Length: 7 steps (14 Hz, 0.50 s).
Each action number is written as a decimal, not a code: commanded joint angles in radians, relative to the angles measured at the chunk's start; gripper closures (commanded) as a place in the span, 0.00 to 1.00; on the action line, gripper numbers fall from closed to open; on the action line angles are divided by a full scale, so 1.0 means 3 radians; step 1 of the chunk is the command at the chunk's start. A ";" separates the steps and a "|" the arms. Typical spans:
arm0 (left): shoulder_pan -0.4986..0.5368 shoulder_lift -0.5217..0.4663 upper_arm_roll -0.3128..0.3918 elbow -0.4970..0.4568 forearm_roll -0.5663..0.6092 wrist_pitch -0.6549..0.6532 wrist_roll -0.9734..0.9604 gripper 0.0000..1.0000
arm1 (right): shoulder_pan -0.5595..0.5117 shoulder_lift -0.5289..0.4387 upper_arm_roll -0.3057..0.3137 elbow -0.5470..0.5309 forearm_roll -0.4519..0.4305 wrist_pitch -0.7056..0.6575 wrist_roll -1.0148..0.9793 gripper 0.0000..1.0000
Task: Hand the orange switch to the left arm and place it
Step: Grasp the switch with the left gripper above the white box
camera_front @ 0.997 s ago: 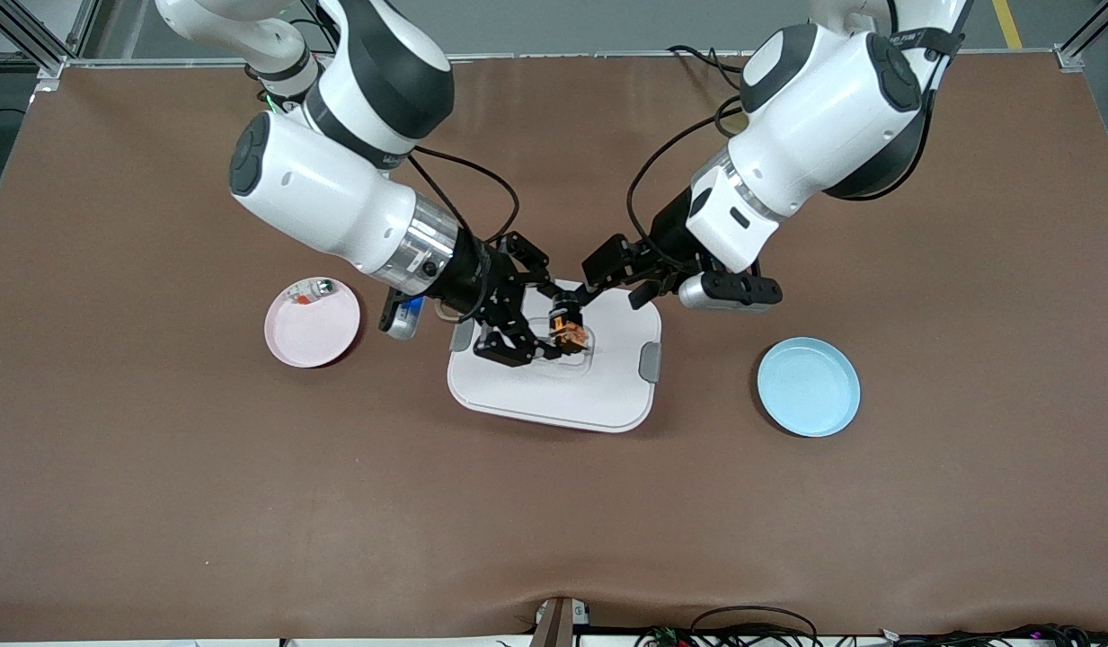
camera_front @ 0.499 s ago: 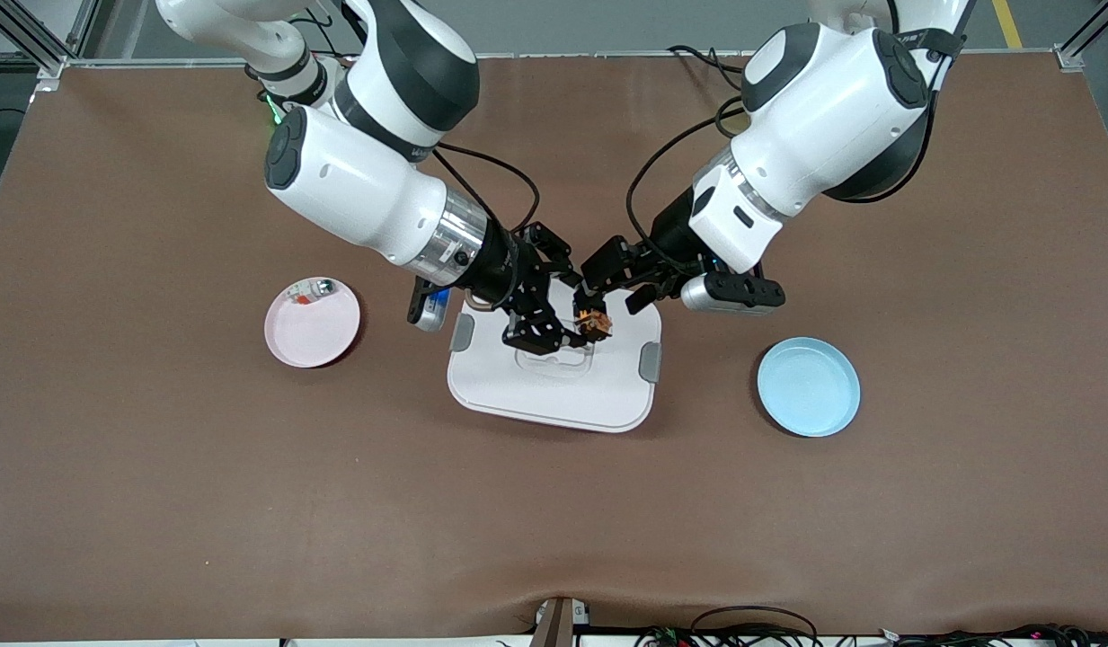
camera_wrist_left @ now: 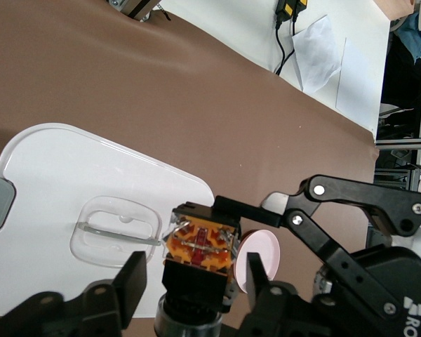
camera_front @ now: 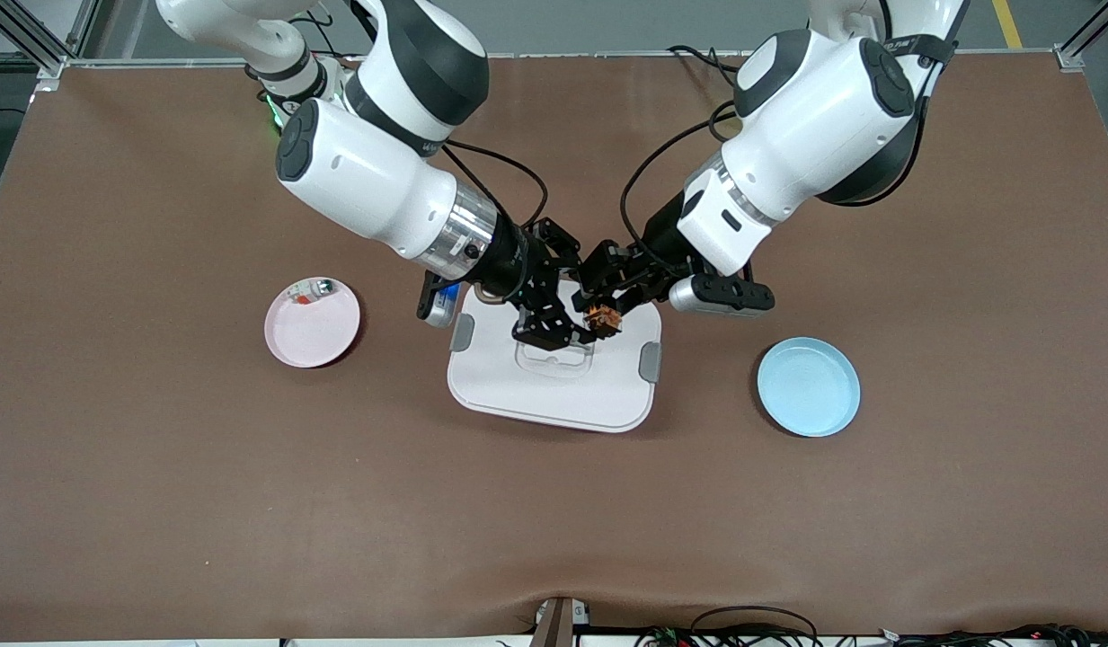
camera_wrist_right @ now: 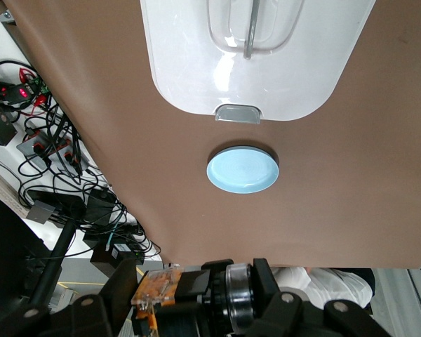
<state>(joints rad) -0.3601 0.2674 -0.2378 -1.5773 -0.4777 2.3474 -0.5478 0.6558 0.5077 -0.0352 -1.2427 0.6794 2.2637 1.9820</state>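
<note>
The orange switch (camera_front: 601, 321) hangs in the air over the lid of the white box (camera_front: 554, 386). My right gripper (camera_front: 594, 323) is shut on it, gripping it end to end (camera_wrist_right: 161, 288). My left gripper (camera_front: 603, 305) has come in from the left arm's end and stands round the same switch (camera_wrist_left: 200, 246). Its fingers (camera_wrist_left: 133, 281) are open, with a small gap on each side of the switch's black body. The box (camera_wrist_left: 49, 182) lies under both hands, its clear handle (camera_wrist_right: 252, 28) in the lid.
A pink plate (camera_front: 312, 321) with a small clear piece (camera_front: 309, 291) sits toward the right arm's end. A blue plate (camera_front: 808, 386) sits toward the left arm's end. Cables lie along the table's front edge (camera_front: 751, 629).
My right gripper carried the switch over the box's lid toward my left gripper. The left gripper's fingers have narrowed round the switch.
</note>
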 commanded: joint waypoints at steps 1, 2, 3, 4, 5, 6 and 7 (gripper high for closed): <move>-0.0012 0.0024 -0.0005 0.0047 0.0033 0.0009 0.0016 0.81 | 0.0054 0.0077 -0.0031 0.0123 0.0052 0.0017 0.0071 1.00; -0.0007 0.0024 -0.0010 0.0047 0.0033 0.0009 0.0011 1.00 | 0.0064 0.0077 -0.0031 0.0123 0.0052 0.0017 0.0071 1.00; -0.0001 0.0019 -0.0010 0.0047 0.0033 -0.0021 0.0011 1.00 | 0.0079 0.0077 -0.0031 0.0128 0.0052 0.0027 0.0071 1.00; 0.0004 0.0019 -0.0005 0.0042 0.0033 -0.0042 0.0011 1.00 | 0.0079 0.0082 -0.0031 0.0123 0.0052 0.0078 0.0076 1.00; 0.0014 0.0014 -0.0005 0.0032 0.0038 -0.0052 0.0011 1.00 | 0.0089 0.0082 -0.0031 0.0128 0.0052 0.0099 0.0087 1.00; 0.0034 0.0009 -0.0005 0.0032 0.0099 -0.0123 0.0016 1.00 | 0.0089 0.0082 -0.0031 0.0123 0.0052 0.0099 0.0087 1.00; 0.0055 -0.0001 -0.0005 0.0037 0.0236 -0.0215 0.0036 1.00 | 0.0089 0.0082 -0.0031 0.0123 0.0052 0.0099 0.0082 0.76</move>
<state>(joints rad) -0.3556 0.2696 -0.2373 -1.5734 -0.4650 2.3333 -0.5451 0.6642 0.5152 -0.0357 -1.2423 0.6806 2.2809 1.9857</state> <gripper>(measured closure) 0.599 0.282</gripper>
